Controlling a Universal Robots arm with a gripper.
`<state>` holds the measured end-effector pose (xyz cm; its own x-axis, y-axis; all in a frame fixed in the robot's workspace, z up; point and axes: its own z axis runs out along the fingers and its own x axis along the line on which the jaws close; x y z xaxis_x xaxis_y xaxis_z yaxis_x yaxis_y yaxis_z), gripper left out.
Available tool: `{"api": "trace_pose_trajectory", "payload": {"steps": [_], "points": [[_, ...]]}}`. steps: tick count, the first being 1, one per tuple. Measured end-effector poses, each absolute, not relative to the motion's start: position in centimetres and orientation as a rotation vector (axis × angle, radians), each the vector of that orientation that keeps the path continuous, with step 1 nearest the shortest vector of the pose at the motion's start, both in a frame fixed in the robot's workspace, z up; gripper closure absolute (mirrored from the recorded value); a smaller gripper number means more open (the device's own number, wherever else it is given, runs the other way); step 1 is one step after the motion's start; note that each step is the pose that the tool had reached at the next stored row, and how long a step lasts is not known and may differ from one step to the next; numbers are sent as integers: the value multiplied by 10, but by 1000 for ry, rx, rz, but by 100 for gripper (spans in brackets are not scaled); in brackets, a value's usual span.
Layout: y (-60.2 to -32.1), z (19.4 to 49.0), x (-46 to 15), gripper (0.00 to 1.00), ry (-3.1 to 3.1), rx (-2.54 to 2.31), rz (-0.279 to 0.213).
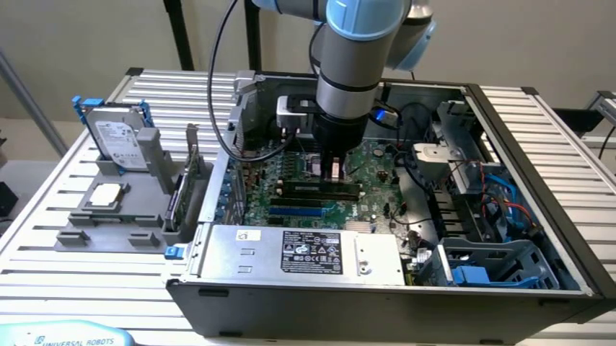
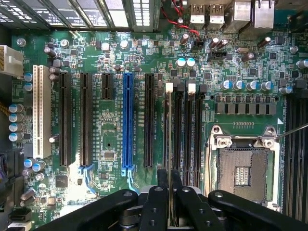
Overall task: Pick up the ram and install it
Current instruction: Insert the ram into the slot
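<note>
In the exterior view my gripper (image 1: 333,171) reaches straight down into the open computer case, just above the black memory slots (image 1: 318,190) of the green motherboard (image 1: 371,162). In the wrist view the gripper (image 2: 170,177) is shut on the ram (image 2: 169,126). The ram shows edge-on as a thin line running along the slot with the white latch (image 2: 169,87). A second white-latched slot (image 2: 191,88) lies beside it. Whether the stick's lower edge sits in the slot I cannot tell.
The case wall (image 1: 539,180) and cables (image 1: 491,187) crowd the exterior view's right. A power supply (image 1: 298,252) sits in front. The processor socket (image 2: 245,168) and a blue slot (image 2: 127,125) flank the memory slots. Outside, a grey holder (image 1: 115,223) carries a hard drive (image 1: 115,140), a processor chip (image 1: 106,194) and an expansion card (image 1: 192,176).
</note>
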<state>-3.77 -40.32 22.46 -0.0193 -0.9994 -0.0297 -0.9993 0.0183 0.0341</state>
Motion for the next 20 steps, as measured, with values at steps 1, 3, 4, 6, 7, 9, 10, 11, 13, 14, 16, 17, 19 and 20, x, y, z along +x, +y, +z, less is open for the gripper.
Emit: {"api": "trace_pose_trajectory", "payload": {"steps": [1,3,4,6,7,9,10,11,13,14,16,17,19,20], "points": [[-403,224,-38,87,-2244,2197,-72],[-403,224,-38,87,-2248,2191,-71],[-403,224,-38,87,-2250,2189,-71],[-403,225,-38,87,-2252,2186,-71],[-403,224,-38,87,-2252,2186,-71],[-403,224,-38,87,-2253,2185,-71],[-403,224,-38,87,-2253,2185,-71],[-403,224,-38,87,-2254,2185,-71],[-403,224,-38,87,-2254,2184,-71],[-403,224,-38,85,-2254,2184,-71],[-403,224,-38,79,-2254,2184,-71],[-403,224,-38,72,-2254,2184,-71],[-403,228,-38,72,-2254,2184,-73],[-403,232,-38,72,-2253,2183,-74]]}}
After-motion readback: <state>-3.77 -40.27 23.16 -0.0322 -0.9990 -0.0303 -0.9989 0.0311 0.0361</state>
